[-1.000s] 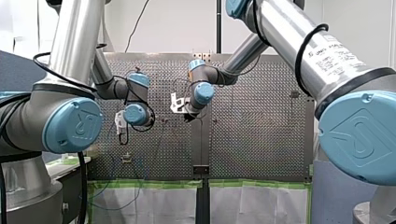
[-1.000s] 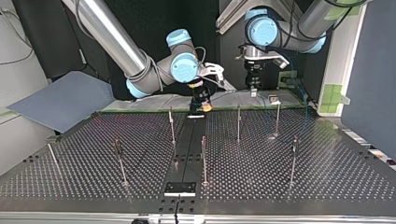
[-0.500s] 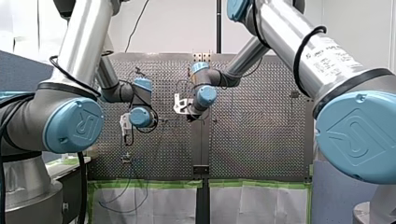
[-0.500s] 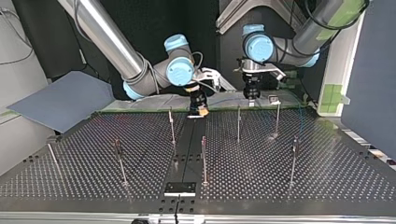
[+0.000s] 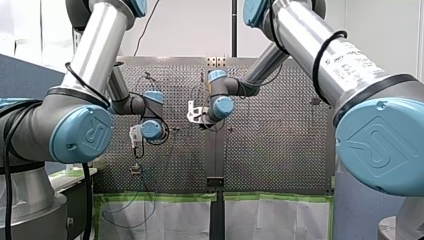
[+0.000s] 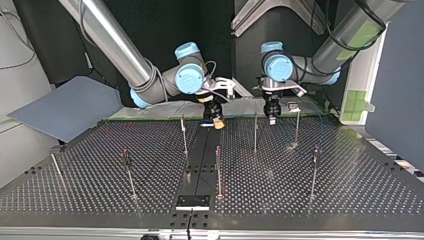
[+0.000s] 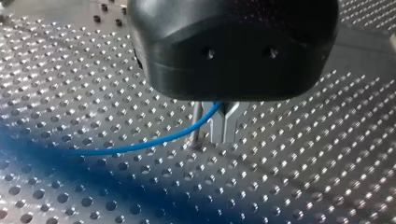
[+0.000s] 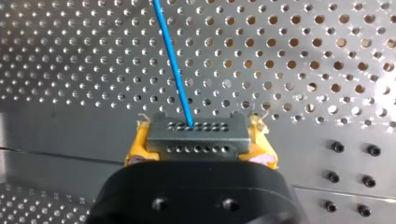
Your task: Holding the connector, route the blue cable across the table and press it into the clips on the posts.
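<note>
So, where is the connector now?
The connector is held between the yellow pads of my right hand; in the top view that hand is at the far edge of the table, near the middle.

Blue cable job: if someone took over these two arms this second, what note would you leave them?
Right gripper: shut on the connector, yellow pads on its sides.
Left gripper: shut on the cable further along.
Both hang over the table's far edge in the top view.
Done: cable picked up.
Left: all routing; no post shows cable in its clip.
</note>
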Controlling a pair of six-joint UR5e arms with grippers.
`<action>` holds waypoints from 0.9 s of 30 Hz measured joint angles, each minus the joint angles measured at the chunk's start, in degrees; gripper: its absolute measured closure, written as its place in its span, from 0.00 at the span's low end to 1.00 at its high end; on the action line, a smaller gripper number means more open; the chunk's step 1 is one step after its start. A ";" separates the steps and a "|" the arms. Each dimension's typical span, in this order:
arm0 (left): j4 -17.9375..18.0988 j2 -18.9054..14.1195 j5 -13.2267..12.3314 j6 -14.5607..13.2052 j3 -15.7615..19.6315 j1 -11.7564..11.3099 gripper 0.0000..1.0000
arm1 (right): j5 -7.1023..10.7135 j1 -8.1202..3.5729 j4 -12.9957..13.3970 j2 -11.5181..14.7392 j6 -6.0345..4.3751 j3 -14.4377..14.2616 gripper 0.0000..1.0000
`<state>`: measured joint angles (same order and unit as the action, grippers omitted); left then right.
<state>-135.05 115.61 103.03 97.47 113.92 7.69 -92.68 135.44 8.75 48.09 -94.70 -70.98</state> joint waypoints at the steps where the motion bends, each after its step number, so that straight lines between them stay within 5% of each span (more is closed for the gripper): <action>1: -0.27 0.06 -0.15 -0.09 -0.54 -0.26 1.00 | 0.11 -0.11 0.12 -0.01 -0.06 0.00 1.00; 12: -1.85 0.41 -4.01 -0.99 -2.80 -3.30 1.00 | 0.42 -1.30 0.59 -0.10 -0.23 0.05 1.00; 20: -1.97 1.11 -7.70 -0.66 -3.46 -3.71 1.00 | 0.47 -1.97 0.98 -0.15 -0.24 0.05 1.00; 27: -2.17 3.75 -8.52 -0.65 -5.33 -3.80 1.00 | 0.25 -2.53 1.00 -0.21 -0.21 0.11 1.00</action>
<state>-137.21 119.36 94.51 96.82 108.59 3.88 -92.42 132.91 9.76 47.88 -94.92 -70.87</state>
